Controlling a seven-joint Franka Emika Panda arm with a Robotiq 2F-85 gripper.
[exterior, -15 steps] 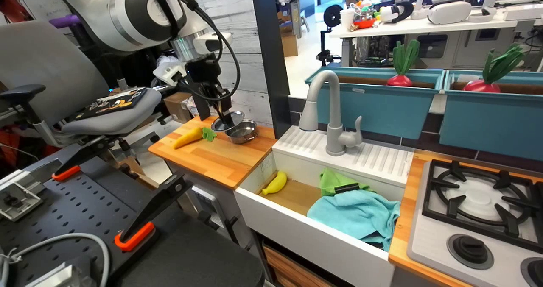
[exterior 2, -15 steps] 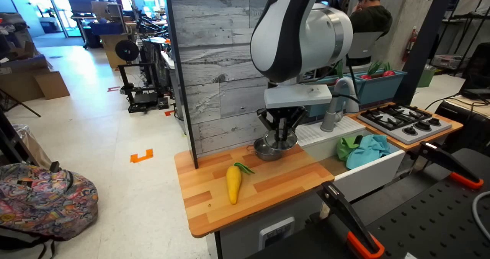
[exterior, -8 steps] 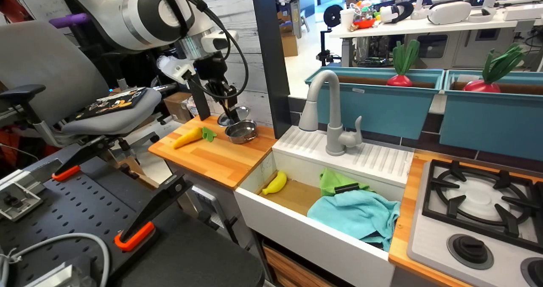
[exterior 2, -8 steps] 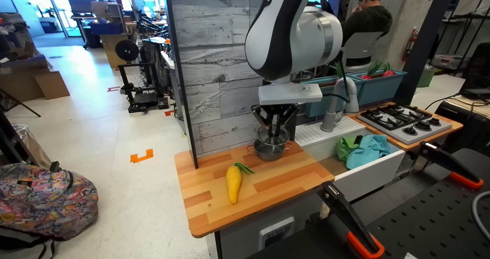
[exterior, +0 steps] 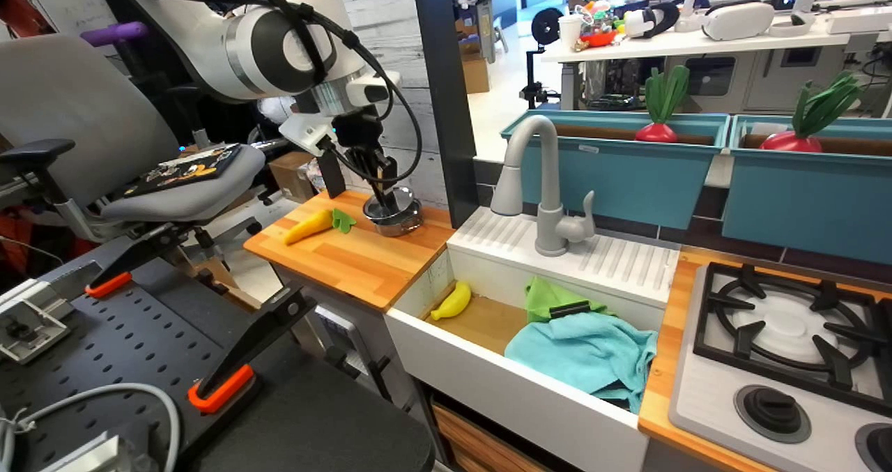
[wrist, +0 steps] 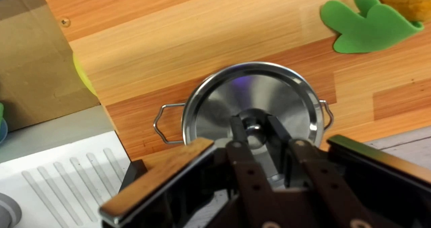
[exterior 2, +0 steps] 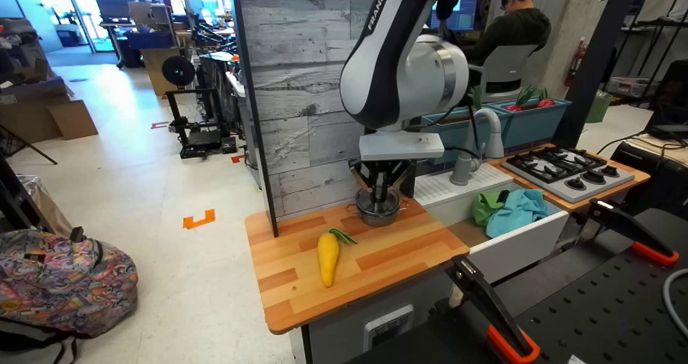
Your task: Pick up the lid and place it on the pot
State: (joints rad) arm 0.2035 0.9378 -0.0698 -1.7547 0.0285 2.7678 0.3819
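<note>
Far left, in an exterior view, a grey chair [exterior: 66, 109]. On the bench [exterior: 362, 266], a yellow vegetable [exterior: 306, 229] lies on its side, green leaves [exterior: 343, 221] toward the pot [exterior: 399, 229]. Pot upright on the bench, near the leaves. Above it the claw [wrist: 255, 128] points down; the wrist view shows its fingers [wrist: 238, 130] close together, clamped on the knob [wrist: 255, 136] of the lid [wrist: 252, 91]. Lid located over the pot, covering nearly all of it from above; whether it bears fully on the rim cannot be determined. Further right, a yellow banana [exterior: 453, 302] lies in the sink [exterior: 516, 399], near its left wall. Faucet [exterior: 550, 179] stands behind the sink. Green cloth [exterior: 557, 298] and blue cloth [exterior: 578, 346] lie touching in the sink. Far right, the stove [exterior: 791, 329].
</note>
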